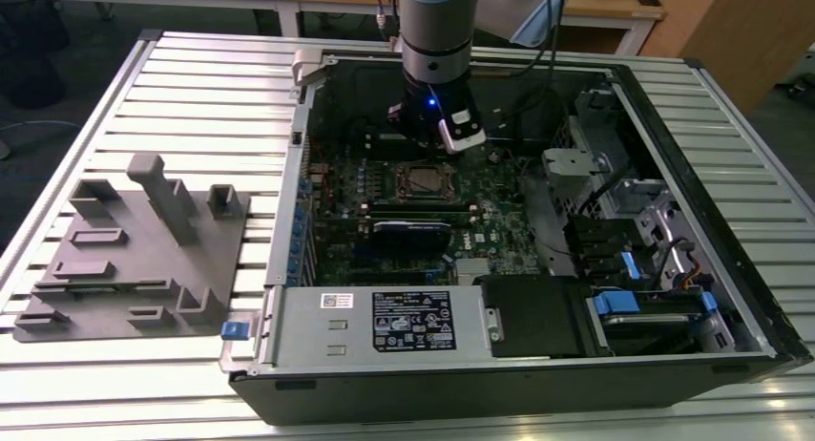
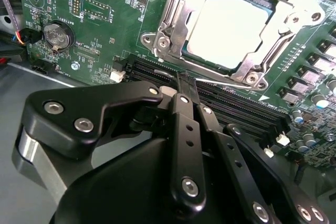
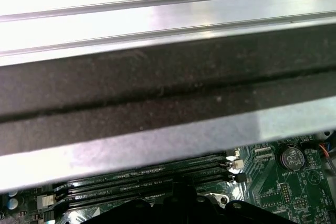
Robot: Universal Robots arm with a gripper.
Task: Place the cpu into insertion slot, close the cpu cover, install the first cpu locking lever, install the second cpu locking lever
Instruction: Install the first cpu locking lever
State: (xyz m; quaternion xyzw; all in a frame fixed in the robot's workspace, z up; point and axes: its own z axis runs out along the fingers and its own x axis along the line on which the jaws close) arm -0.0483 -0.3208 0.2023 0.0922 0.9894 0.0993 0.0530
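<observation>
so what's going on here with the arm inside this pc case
A robot arm is reaching into an open computer case. The cpu already sits in the insertion slot, with the cpu cover down around it. The gripper, shut and holding nothing, is poised beside the socket, over the black memory slots. Whether the locking levers are latched isn't clear.

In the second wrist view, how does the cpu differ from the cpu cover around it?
The cpu is a solid, dull, pale square; the cpu cover is a shiny open frame. The cpu cover is wider and borders the cpu's edges. Both are silver-grey and roughly square.
</observation>
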